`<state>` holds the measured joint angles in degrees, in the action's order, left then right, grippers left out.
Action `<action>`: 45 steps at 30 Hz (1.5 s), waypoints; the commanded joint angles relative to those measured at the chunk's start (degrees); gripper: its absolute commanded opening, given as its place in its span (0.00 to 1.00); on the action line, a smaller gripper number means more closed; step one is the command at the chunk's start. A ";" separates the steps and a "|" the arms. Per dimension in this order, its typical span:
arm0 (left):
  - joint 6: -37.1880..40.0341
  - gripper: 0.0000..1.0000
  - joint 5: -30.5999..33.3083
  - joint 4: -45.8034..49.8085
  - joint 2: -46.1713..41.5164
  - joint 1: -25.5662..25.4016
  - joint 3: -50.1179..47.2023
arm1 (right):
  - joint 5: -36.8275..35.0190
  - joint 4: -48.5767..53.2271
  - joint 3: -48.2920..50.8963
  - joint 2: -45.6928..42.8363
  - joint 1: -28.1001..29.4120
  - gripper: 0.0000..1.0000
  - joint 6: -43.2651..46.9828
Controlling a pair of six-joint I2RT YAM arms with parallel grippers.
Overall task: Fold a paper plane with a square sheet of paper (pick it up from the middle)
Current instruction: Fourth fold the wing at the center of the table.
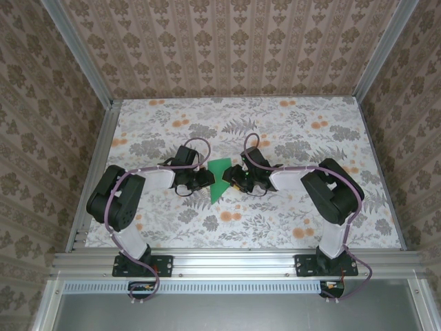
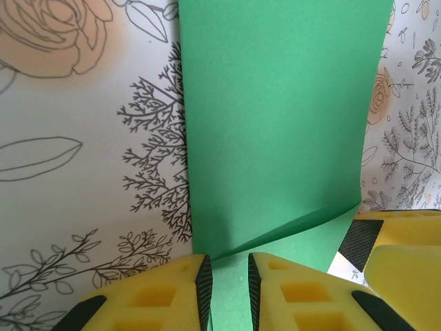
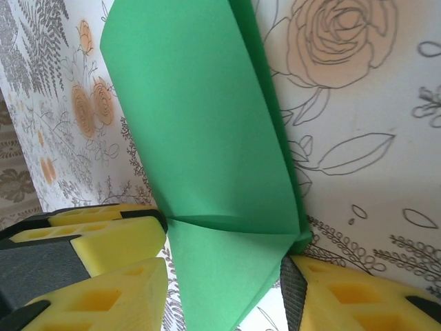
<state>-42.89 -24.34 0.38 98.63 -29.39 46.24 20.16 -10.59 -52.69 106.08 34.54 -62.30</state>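
Note:
The bright green paper [image 1: 219, 179] lies on the table between the two arms, folded into a tapering wedge with its point toward the near edge. My left gripper [image 1: 205, 179] touches its left side and my right gripper [image 1: 233, 177] its right side. In the left wrist view the paper [image 2: 275, 117] lies flat with a raised flap edge; the left gripper [image 2: 229, 279] hovers over it, its jaws a narrow gap apart. In the right wrist view the right gripper [image 3: 224, 289] is half open, straddling the paper [image 3: 200, 124], whose upper layer bulges up.
A floral tablecloth [image 1: 289, 131] covers the table inside patterned walls, with an aluminium frame rail [image 1: 234, 262] along the near edge. The right gripper's yellow fingers [image 2: 400, 241] crowd the right of the left wrist view. A left finger [image 3: 96, 231] shows beside the right gripper.

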 commanded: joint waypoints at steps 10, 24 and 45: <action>-0.37 0.25 -0.08 1.38 0.64 0.73 -1.37 | 3.82 -5.40 -1.05 2.34 0.17 0.40 -1.47; 0.41 0.34 -0.30 2.58 -3.48 1.79 -1.26 | 0.86 -1.00 -1.45 1.26 0.37 0.06 -0.02; 21.74 0.81 4.15 -3.93 -17.86 -2.78 -3.06 | -36.63 25.98 -2.31 -18.70 6.65 0.00 -13.10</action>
<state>-28.97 -21.28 -0.62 81.62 -30.33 42.87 -9.61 8.97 -52.90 85.86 39.68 -69.54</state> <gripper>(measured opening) 0.813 0.057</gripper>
